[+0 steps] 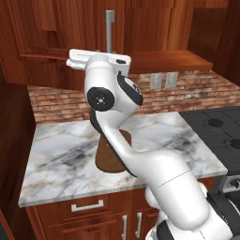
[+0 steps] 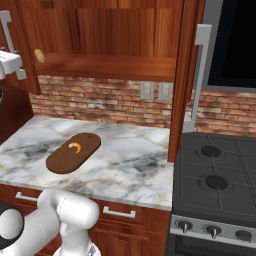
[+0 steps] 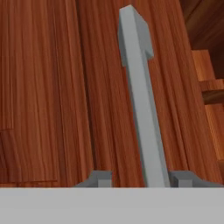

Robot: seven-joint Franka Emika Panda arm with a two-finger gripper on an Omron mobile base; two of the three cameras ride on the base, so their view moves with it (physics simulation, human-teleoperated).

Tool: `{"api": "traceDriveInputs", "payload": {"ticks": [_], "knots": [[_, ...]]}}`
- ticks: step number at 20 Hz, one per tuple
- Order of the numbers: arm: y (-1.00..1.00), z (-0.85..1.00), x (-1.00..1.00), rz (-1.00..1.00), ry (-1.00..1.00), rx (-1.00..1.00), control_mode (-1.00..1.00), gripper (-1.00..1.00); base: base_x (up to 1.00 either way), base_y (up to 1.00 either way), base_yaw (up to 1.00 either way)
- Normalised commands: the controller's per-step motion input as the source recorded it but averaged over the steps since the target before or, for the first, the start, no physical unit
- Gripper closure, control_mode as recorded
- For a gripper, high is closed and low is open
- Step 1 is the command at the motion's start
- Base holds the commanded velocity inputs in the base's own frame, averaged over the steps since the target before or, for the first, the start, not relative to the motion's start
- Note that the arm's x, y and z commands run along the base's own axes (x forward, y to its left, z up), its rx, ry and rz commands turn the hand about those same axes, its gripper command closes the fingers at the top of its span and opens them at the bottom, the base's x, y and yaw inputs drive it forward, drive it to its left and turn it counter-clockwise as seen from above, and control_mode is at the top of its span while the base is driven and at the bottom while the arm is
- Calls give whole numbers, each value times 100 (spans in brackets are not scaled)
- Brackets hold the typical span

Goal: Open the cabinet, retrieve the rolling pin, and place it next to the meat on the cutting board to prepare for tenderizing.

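Gripper point(image 3: 142, 178) of mine sits right up against the cabinet's point(image 3: 61, 87) left door, its two fingertips parted with the long silver bar handle point(image 3: 139, 100) standing between them nearer the right tip; I cannot tell whether either pad touches the bar, and nothing is clamped. From the left base camera my hand is raised in front of that door with the handle point(image 1: 109, 30) rising above it.

From the right base camera the cabinet point(image 2: 115, 30) has its right door point(image 2: 186, 75) swung out edge-on toward the stove point(image 2: 215, 185), and the shelf point(image 2: 105, 66) inside lies exposed. The marble worktop point(image 2: 130, 160) spreads below, with the brick backsplash point(image 2: 100, 97) behind it.

On the worktop lies the cutting board point(image 2: 73, 152), flat and angled, well apart from the stove. The rolling pin point(image 2: 39, 55) rests on the shelf at its left end; I see just its rounded tan end. The meat point(image 2: 75, 147) lies on the middle of the board, a small orange crescent
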Motion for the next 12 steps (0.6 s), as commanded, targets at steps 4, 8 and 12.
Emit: {"api": "traceDriveInputs", "payload": {"ticks": [4,8,12], "knots": [[80,-9,-65,0,0,0,-100,100,0,0,0],[81,-12,-66,1,0,0,-100,-100,0,0,0],[71,-15,-48,0,2,0,-100,-100,0,0,0]]}}
